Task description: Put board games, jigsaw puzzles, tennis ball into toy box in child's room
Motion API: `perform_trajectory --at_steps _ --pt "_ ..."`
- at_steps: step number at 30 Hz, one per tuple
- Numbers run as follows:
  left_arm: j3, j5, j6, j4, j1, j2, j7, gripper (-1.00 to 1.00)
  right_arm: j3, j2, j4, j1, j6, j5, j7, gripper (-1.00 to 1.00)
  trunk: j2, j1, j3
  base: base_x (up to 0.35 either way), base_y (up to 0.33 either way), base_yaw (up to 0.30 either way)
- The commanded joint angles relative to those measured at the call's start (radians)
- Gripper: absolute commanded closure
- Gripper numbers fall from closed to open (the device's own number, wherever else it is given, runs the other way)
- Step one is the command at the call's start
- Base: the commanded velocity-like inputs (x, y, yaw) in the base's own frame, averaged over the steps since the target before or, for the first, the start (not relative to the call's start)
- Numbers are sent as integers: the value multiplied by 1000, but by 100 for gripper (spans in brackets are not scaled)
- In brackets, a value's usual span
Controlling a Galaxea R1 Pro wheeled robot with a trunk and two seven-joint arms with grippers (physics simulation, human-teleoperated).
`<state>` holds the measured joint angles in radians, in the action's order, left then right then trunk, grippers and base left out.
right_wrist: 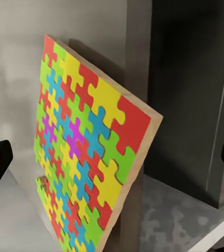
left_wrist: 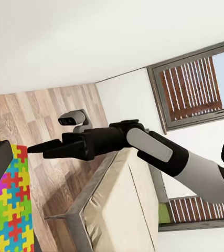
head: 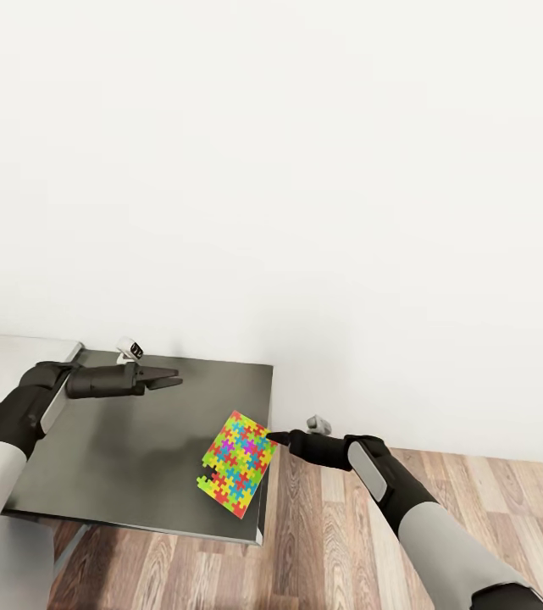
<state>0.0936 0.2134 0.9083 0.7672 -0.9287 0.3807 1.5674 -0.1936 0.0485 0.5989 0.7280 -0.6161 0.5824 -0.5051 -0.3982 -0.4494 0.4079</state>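
**One puzzle sheet on the dark counter, both pincers near it**

A plain white wall (head: 305,169) fills the upper two thirds of the head view. Below it, wood-plank floor (head: 339,542) runs across the lower right.

The dark grey square counter (head: 110,457) sits in the lower left of the head view, its surface bare apart from one item. No bin or other container is on it.

In the left wrist view a beige mattress bed with a grey frame (left_wrist: 122,210) lies at lower centre, and a grey-framed window with brown slats (left_wrist: 195,86) stands at upper right.

The flat rectangular jigsaw puzzle of yellow, red, green and blue interlocking pieces (head: 235,462) lies at the counter's right edge, near the front corner. In the right wrist view the sheet (right_wrist: 85,152) shows a tan side edge.

The left pincer (head: 169,379) hovers over the counter's back part, fingers spread wide open, empty.

The right pincer (head: 276,438) points at the puzzle's right edge, its tip just beside or touching it; I cannot tell its opening.
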Motion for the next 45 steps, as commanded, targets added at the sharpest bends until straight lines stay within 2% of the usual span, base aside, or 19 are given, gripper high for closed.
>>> perform_trajectory --at_steps 1,16,38,45 --pt "4 3 11 0 -1 1 3 -100 -1 0 0 1 -4 4 0 -100 -2 -1 2 0 0 0" --pt "4 3 11 0 -1 1 3 -100 -1 9 -4 1 -2 2 0 -100 -2 -1 2 33 12 0" --pt "5 3 11 0 -1 0 3 -100 -5 5 -3 1 0 2 0 -100 -2 -1 2 16 7 0" --pt "5 3 11 0 -1 0 3 -100 -5 0 -2 1 22 3 -1 -100 -2 -1 2 0 0 0"
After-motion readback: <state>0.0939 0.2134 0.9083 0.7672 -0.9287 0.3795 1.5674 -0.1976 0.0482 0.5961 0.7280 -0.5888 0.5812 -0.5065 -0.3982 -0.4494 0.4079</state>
